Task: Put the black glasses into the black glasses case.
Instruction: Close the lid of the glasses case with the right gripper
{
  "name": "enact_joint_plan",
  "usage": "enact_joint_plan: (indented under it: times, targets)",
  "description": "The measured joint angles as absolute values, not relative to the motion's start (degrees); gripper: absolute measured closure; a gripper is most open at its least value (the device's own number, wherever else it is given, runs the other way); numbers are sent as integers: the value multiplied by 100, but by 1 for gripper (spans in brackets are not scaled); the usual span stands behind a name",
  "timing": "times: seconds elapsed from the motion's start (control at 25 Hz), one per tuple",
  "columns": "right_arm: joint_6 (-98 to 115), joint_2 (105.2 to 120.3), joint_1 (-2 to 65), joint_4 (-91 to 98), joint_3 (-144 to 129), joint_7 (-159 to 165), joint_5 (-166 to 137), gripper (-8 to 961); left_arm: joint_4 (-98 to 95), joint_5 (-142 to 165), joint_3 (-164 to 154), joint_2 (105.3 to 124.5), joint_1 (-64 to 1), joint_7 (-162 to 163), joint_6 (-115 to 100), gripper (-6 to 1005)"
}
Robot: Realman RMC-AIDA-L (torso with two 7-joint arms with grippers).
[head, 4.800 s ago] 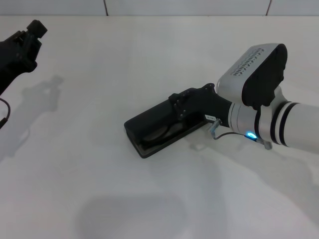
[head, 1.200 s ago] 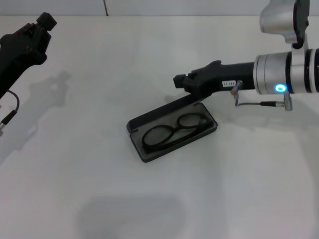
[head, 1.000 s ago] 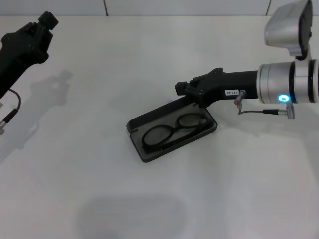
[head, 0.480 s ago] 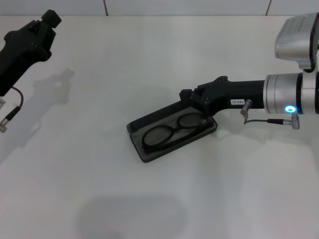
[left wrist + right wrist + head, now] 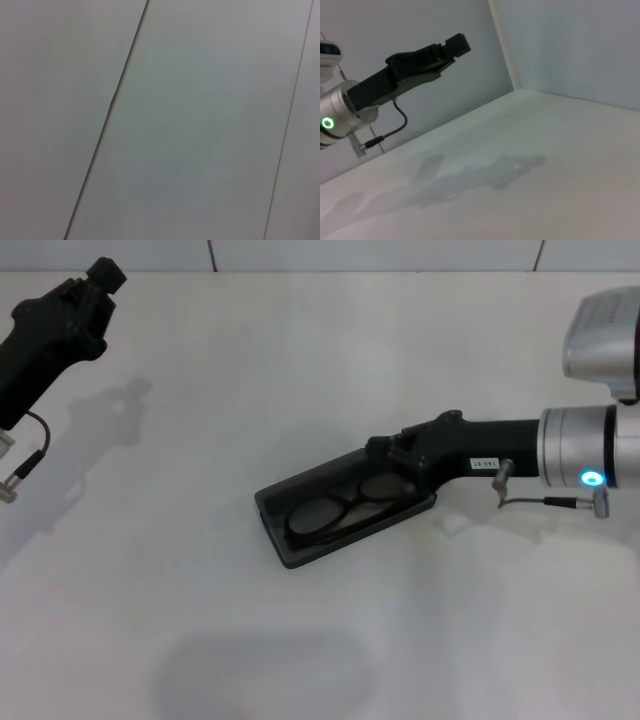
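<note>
Head view: your black glasses case (image 5: 345, 508) lies flat on the white desk (image 5: 300, 640), near the middle. Its long axis runs on a diagonal, from the near-left end up to the far-right end. The lid (image 5: 310, 482) is hinged along the far long edge and stands partly lowered over the tray.

The black glasses (image 5: 345, 510) lie inside the case, on the lining. Their long axis follows the case's diagonal, one lens toward the near-left end, the other toward the far-right end. The far part of the frame is partly covered by the lid.

Your right gripper (image 5: 392, 452) reaches in from the right, low over the desk, with its tip at the far-right end of the lid, touching or just above it; you cannot tell which. Whether its fingers are spread or closed cannot be told from here.

Your left gripper (image 5: 95, 282) hangs high at the far left, well apart from the case. It also shows in the right wrist view (image 5: 451, 47). Its fingers look drawn together, holding nothing.

The left wrist view shows only pale wall panels (image 5: 200, 125).
</note>
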State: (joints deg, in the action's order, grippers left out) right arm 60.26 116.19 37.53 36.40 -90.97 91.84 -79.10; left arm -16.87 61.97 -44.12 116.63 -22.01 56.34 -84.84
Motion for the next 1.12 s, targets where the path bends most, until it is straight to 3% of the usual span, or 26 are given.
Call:
enact_joint_plan:
  times: [0.68, 1.12]
  targets:
    - [6290, 11619, 3356, 3447, -9164, 8408, -6970, 935, -1687, 6206, -4412, 11664, -2304, 5615, -8426, 954]
    - [6018, 11620, 3577, 3410, -9199, 8241, -6373, 936, -1688, 6205, -4412, 11666, -2310, 5588, -8429, 952]
